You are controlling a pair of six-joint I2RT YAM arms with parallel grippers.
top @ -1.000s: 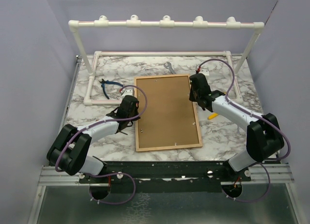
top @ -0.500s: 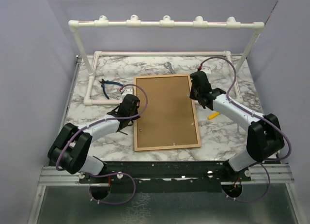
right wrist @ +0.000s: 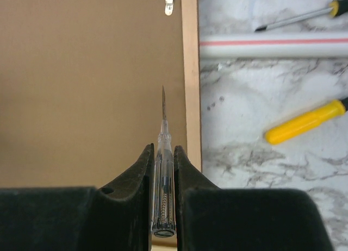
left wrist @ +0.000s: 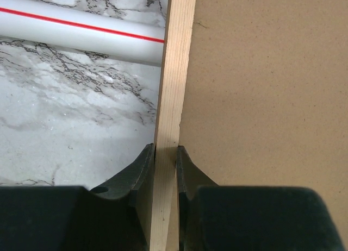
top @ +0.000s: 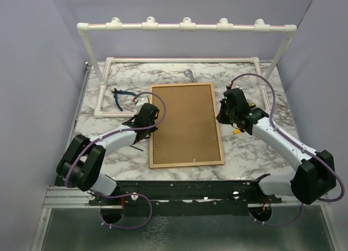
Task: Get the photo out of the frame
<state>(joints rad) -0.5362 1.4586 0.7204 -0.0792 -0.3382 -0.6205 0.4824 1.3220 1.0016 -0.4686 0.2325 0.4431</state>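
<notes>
1. The right gripper (right wrist: 163, 153) is pinched narrow around a clear-handled screwdriver (right wrist: 163, 196). The blade points straight ahead from the fingertips.
2. Under the blade tip lies the brown backing board (right wrist: 81, 88). Just right of the tip runs the wooden border of the frame (right wrist: 190, 71). Further ahead, near the top edge of the wrist view, sits a small metal tab (right wrist: 169, 2).
3. Right of the fingers, off the frame, are a white pipe (right wrist: 272, 44) and a yellow-handled screwdriver (right wrist: 304, 121).
4. The left gripper (left wrist: 165, 153) is clamped narrow on the frame's opposite border, one finger on each side of the wood.
5. The photo is not visible. The frame lies back-up, so it is probably under the board.
6. Risks, as I judge them:
   - The blade could skid off the tab and gouge the board.
   - Prying could lift or twist the frame against the thin left-hand hold, which might slip.
7. Compared with a second ago:
   - The right arm has swung outward, and its gripper sits lower along the frame's edge.
   - The frame has straightened and shifted slightly toward the left gripper.
</notes>
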